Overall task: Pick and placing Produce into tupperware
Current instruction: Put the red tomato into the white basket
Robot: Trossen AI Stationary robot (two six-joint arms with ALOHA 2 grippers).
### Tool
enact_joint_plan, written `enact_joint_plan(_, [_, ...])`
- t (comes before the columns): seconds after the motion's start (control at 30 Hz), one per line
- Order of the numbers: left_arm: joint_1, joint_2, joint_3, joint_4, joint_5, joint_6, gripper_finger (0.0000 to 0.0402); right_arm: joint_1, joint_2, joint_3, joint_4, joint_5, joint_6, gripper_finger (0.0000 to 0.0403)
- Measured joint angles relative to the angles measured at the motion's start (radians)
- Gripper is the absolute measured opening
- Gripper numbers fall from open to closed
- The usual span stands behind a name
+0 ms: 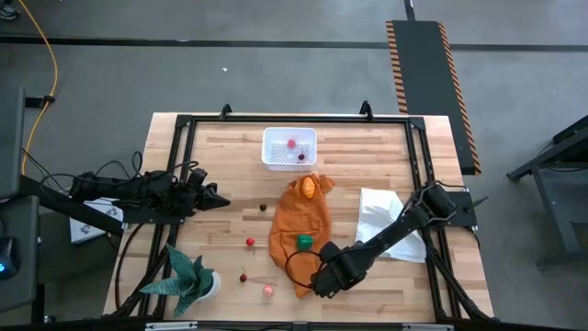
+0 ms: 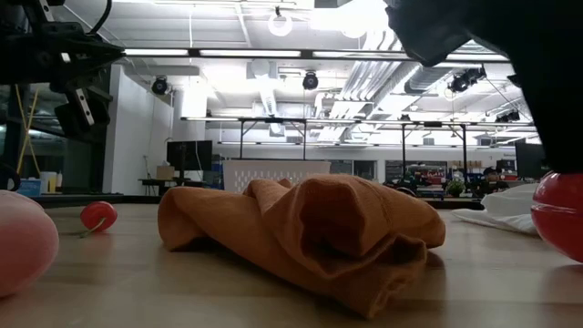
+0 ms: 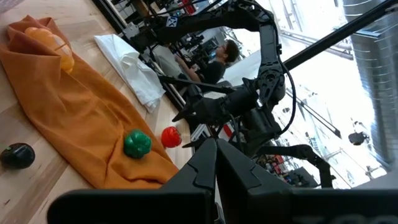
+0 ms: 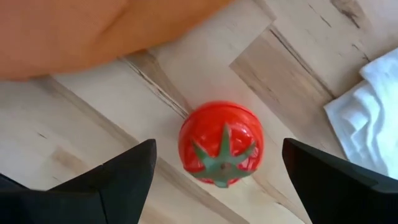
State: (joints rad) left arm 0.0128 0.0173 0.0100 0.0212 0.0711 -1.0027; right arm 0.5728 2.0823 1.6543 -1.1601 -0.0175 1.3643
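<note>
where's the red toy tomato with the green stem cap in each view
High view: hidden under the open right gripper, near the table's front edge.
Low view: the red toy tomato with the green stem cap shows at the right edge, cut off.
Left wrist view: small red shape beside the orange cloth's edge.
Right wrist view: centre, between the open fingers.
Shared landmark: the crumpled orange cloth, in all four views.
</note>
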Motion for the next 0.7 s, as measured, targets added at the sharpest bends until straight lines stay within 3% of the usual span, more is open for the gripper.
enact_joint_plan(0.7, [0.000,0.000,0.000,0.001,0.000,0.001,0.0001,-0.003,0.066,0.000,0.039,-0.057,-0.004,0.0339])
